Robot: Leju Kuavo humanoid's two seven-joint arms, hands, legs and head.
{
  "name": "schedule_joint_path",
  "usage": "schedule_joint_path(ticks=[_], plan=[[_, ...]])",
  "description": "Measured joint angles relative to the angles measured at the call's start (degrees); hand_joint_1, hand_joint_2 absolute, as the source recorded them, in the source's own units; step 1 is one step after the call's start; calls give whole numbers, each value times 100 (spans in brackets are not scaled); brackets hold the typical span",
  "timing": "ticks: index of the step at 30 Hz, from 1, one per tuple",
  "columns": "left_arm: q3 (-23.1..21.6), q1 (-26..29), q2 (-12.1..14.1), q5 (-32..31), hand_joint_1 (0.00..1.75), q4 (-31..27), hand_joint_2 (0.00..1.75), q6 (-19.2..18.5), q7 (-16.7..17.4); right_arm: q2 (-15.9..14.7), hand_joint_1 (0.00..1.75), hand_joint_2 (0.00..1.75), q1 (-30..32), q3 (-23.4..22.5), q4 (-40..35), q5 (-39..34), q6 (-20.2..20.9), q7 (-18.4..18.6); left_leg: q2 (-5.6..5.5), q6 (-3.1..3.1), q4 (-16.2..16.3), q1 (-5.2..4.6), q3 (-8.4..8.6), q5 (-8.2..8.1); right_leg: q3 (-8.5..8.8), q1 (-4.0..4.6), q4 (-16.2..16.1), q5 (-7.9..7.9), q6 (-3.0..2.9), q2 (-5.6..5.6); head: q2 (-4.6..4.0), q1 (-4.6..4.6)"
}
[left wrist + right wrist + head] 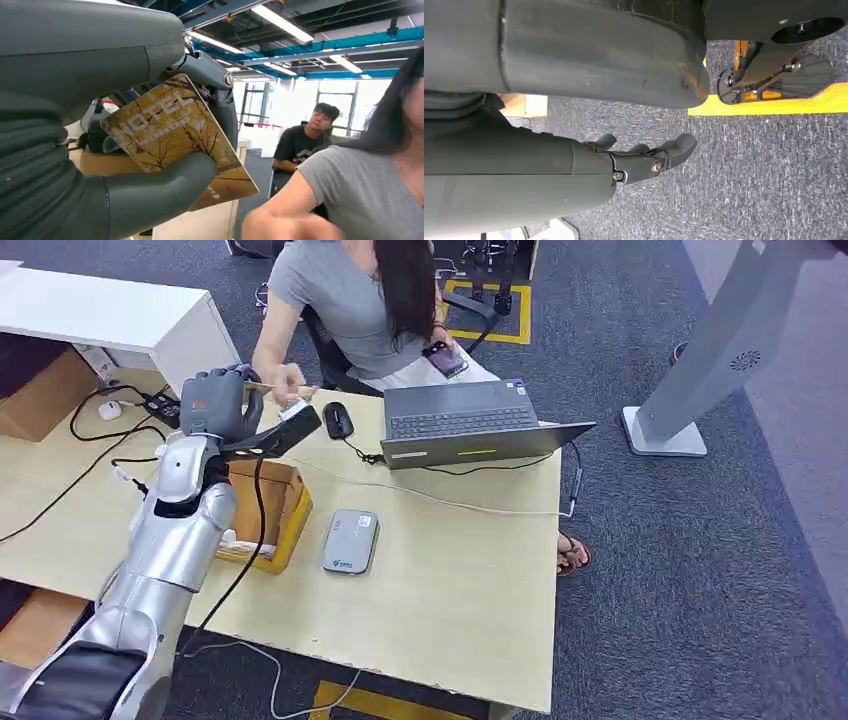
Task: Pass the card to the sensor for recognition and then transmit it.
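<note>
Desk [470, 580] bearing laptop [470, 425] and grey sensor [350, 540]; seated person [350, 300] reaching toward left hand [215, 400], thumb and fingers clamped on hotel card [175, 137]. Right hand [644, 160]: fingers loosely apart, holding nothing, above carpet.

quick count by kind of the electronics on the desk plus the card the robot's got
laptop: 1
mouse: 2, one black, one white
grey card sensor: 1
card, held in the left hand: 1
total: 5
</note>
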Motion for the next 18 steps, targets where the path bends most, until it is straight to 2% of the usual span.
schedule_joint_path(ticks=[7, 18], plan=[[-13, 42, -55, 125, 175, 17, 175, 26, -153, 0, 0, 0, -1, 0, 0, 24, 2, 0, 0, 0, 0, -1, 0, 0, 0, -1, 0, 0, 0, 0, -2, -2], [-660, 659, -748, -66, 175, 66, 175, 83, -216, 0, 0, 0, -10, 0, 0, 66, 2, 4, -2, 2, 1, -9, -3, -2, 0, -8, -4, 1, 2, -2, 0, -2]])
